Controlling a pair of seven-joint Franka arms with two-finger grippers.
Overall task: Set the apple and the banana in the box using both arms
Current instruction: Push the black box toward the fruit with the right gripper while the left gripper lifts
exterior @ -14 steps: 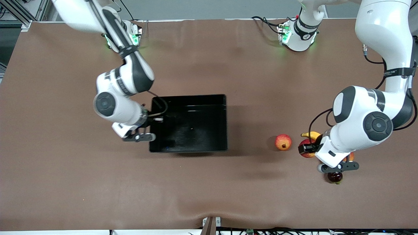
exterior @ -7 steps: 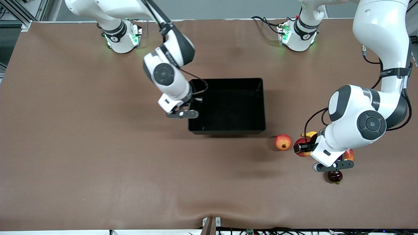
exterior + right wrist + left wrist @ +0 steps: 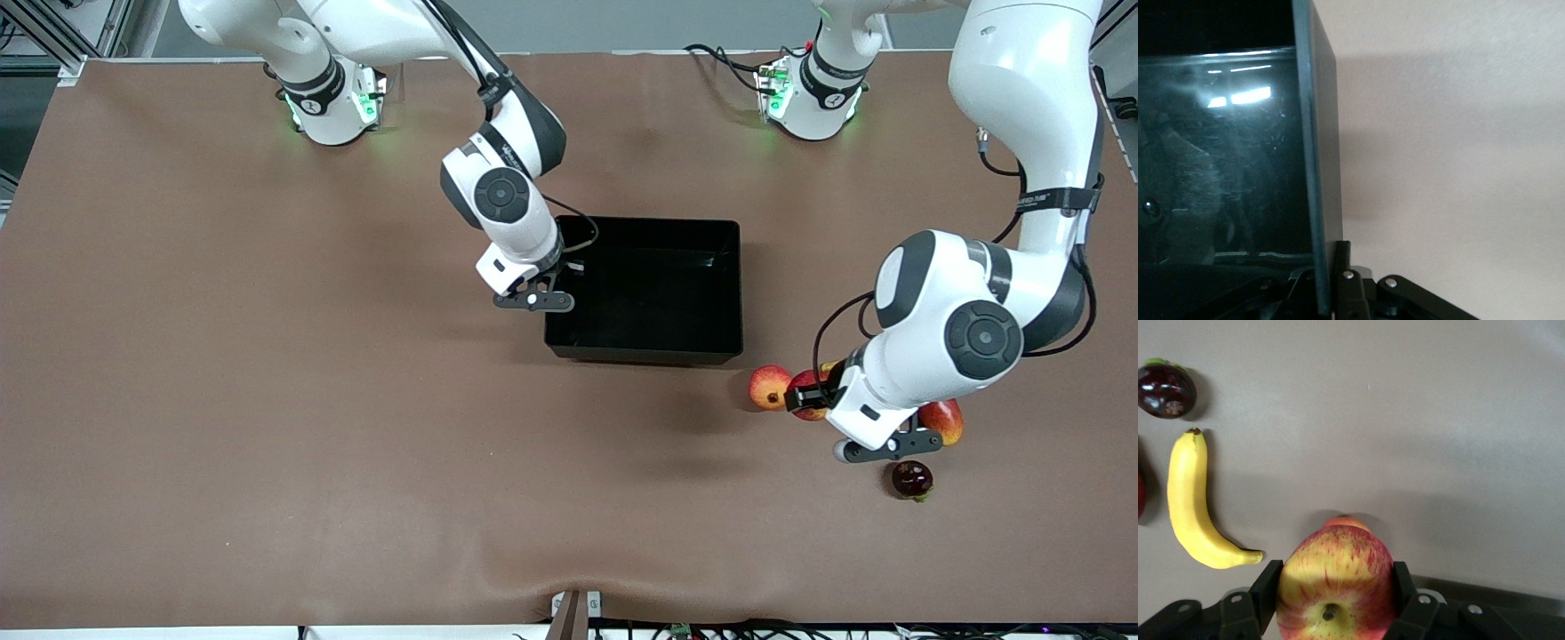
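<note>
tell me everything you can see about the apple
The apple is small and round, red streaked over yellow, with a stem dimple facing the left wrist camera. It looks smooth and whole. The left gripper holds it between its jaws, lifted above the table beside the orange-red round fruit.

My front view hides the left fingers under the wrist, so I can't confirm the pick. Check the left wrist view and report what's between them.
Observer: The left gripper is shut on the apple, one finger on each side, with the stem dimple facing the camera.
Operator: Now report the banana; the arm covers most of it for me.
Observer: The banana lies whole on the table, apart from the apple, with one end near a dark round fruit.
Operator: Confirm the right gripper's hold.
Observer: The right gripper is shut on an upright wall of the box, with a finger on each face.
</note>
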